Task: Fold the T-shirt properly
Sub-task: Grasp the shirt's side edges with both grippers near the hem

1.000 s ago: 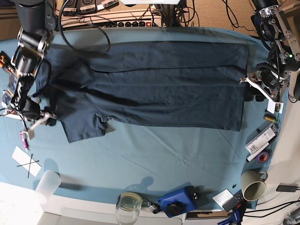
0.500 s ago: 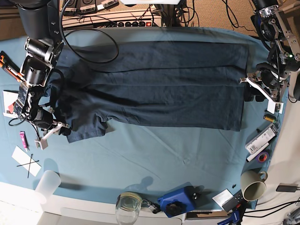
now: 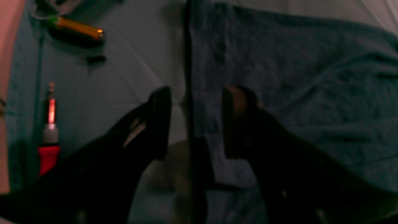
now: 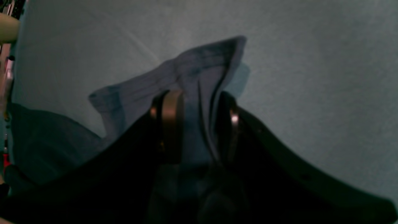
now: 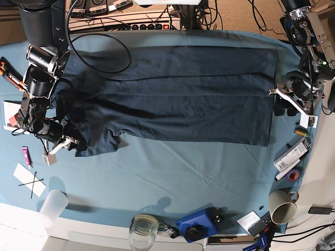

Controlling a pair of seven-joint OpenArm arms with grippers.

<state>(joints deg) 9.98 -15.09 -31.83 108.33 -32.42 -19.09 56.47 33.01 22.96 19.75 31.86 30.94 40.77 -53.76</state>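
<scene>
The dark navy T-shirt lies spread across the teal tablecloth, its hem at the right. At the left sleeve, my right gripper is part open over the T-shirt. The right wrist view shows sleeve cloth between the right gripper's parted fingers. My left gripper hovers at the hem on the right. In the left wrist view the left gripper is open and straddles the hem edge, one finger over the tablecloth and the other over the T-shirt.
A mug, a marker and a tape roll sit at the right edge. A glass, a blue device and a plastic cup line the front. A power strip lies behind the table.
My right gripper has moved down, toward the front and inward over the sleeve, which has stayed in place. The left arm has not moved.
</scene>
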